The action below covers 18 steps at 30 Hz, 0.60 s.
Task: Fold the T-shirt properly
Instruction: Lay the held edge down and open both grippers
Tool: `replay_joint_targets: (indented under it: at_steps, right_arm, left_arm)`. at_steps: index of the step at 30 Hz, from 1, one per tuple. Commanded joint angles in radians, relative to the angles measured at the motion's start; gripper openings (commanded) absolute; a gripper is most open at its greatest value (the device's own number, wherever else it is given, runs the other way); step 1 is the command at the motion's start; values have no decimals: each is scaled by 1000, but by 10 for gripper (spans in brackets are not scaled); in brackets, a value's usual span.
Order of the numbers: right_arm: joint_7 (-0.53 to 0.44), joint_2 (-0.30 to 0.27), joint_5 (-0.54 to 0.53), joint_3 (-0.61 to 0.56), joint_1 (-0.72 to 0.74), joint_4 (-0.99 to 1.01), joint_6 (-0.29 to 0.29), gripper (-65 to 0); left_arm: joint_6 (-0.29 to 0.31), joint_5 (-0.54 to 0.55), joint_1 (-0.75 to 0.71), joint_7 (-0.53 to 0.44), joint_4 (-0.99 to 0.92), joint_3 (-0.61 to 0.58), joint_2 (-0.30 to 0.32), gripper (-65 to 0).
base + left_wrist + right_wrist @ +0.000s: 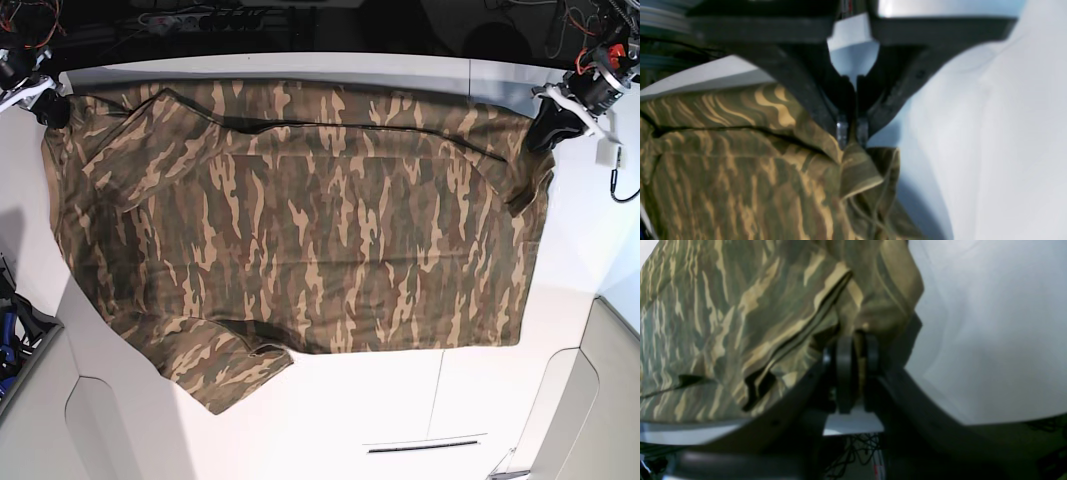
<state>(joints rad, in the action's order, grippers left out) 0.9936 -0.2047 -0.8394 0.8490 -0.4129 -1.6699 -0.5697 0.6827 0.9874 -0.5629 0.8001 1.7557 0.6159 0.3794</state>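
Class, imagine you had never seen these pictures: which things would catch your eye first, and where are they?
The camouflage T-shirt dominates, spread wide across the white table in the base view. Next come the two grippers at its far corners: the left gripper and the right gripper, each with jaws shut on a pinch of cloth. One sleeve sticks out at the near edge.
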Motion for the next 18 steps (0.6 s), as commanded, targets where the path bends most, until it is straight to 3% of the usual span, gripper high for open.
replay_joint_targets:
  at_steps: [1,10,13,16,18]
  right_arm:
    - [-13,-17,-17,11,0,-18,-7,-650]
    - [-28,-17,-17,11,5,-18,-6,-650]
    - [-31,-17,-17,11,5,-18,-6,-650]
    - [-47,-17,-16,15,5,-18,-6,-488]
    - [-68,-22,-17,27,5,-18,-6,-431]
  left_arm:
    - [15,27,-12,-16,24,15,14,-650]
    - [15,26,-22,5,27,17,-9,-644]
    - [15,26,-22,14,27,17,-20,-486]
    - [15,26,-22,21,27,21,-19,-428]
    - [15,26,-21,21,27,38,-19,-428]
